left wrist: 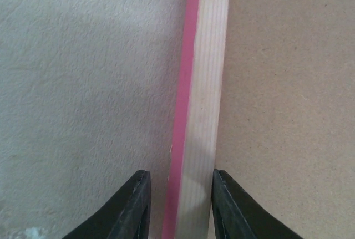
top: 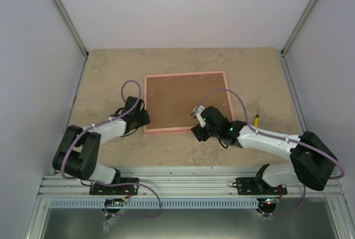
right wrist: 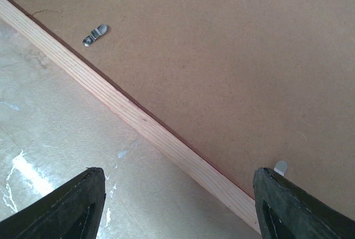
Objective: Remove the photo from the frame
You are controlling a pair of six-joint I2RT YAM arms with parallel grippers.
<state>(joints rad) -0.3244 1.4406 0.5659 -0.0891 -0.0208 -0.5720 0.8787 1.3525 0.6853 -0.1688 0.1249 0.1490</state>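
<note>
1. Pink frame (top: 184, 102) is lying face down mid-tabletop (top: 111, 67), with its brown fibreboard back (right wrist: 233, 56) facing up.
2. Photo is not showing; the back is covering that side.
3. Left pincer (left wrist: 180, 175) is sitting at the frame's left rail (left wrist: 202, 111). Its fingers are standing apart and straddling the pale wood, with a sliver of tabletop showing beside the left finger.
4. Right pincer (right wrist: 177, 175) is hanging over the near rail (right wrist: 138, 120) close to its middle. Its fingers are spreading wide, one over tabletop, the other over the back.
5. Small metal clip (right wrist: 95, 34) is lying flat on the back just inside the near rail. A second tab (right wrist: 280, 167) is peeking out beside the right pincer's finger.
</note>
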